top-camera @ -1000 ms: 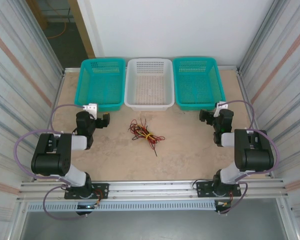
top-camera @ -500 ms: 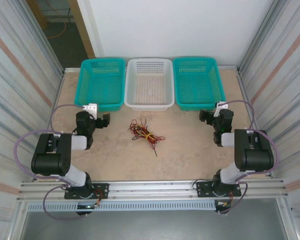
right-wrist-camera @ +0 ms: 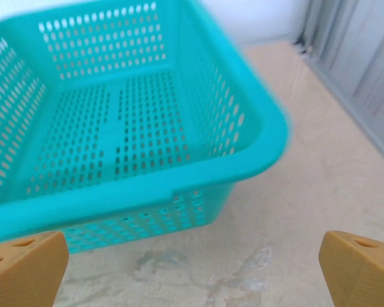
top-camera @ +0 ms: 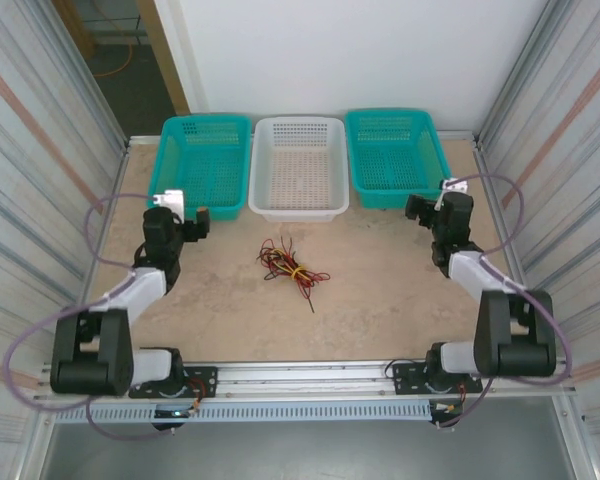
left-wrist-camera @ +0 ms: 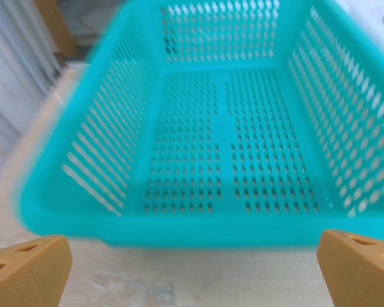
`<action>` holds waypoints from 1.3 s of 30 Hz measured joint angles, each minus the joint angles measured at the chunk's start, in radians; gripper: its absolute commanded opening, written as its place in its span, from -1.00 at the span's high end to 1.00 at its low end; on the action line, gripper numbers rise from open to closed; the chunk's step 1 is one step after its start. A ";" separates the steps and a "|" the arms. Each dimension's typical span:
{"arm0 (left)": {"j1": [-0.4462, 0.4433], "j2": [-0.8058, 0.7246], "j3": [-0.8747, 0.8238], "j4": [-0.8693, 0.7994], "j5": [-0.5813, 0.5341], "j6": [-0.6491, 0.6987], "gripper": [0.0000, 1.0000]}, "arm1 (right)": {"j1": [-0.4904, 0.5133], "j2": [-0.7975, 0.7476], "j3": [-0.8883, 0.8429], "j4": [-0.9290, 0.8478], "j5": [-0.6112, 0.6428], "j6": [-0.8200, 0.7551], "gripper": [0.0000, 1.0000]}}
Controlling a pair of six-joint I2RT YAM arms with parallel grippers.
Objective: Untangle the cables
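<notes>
– Pale marbled tabletop (top-camera: 380,300) is enclosed by corrugated metal side walls (top-camera: 40,150), with a white wall (top-camera: 360,50) behind. How are the grippers set?

– The left gripper (top-camera: 201,220) is spread wide. In its wrist view, the tan fingertips (left-wrist-camera: 25,272) are seen at the two lower corners, and nothing is held between them. The right gripper (top-camera: 413,207) is spread just as wide, and nothing is gripped there either.

– What is faced by each?

– The left gripper is pointed at the left teal basket (left-wrist-camera: 179,220), whose near rim is seen just beyond the fingertips. The right gripper is pointed at the right teal basket (right-wrist-camera: 147,185), with that basket's near right corner and bare tabletop in front of it. Whether either rim is touched cannot be told.

– And the cables?

– The cables (top-camera: 290,268) are left in one small tangle of red, black and pale yellow wire at the middle of the tabletop. They lie between the two arms and well apart from both grippers, with one red strand trailed toward the near edge.

– What lies past them?

– A white basket (top-camera: 298,122) is set between the two teal ones along the far edge, directly beyond the tangle. No cable is seen in any of the three.
</notes>
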 measured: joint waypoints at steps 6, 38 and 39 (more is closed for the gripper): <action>-0.091 -0.128 0.101 -0.302 -0.164 -0.121 -0.90 | 0.021 -0.069 0.087 -0.327 0.085 0.169 -0.98; -0.390 -0.427 0.140 -0.819 0.186 -0.705 -0.65 | 0.906 0.014 0.328 -0.851 -0.060 0.292 -0.69; -0.390 -0.429 0.140 -0.819 0.190 -0.711 -0.64 | 0.927 0.031 0.338 -0.841 -0.062 0.285 -0.63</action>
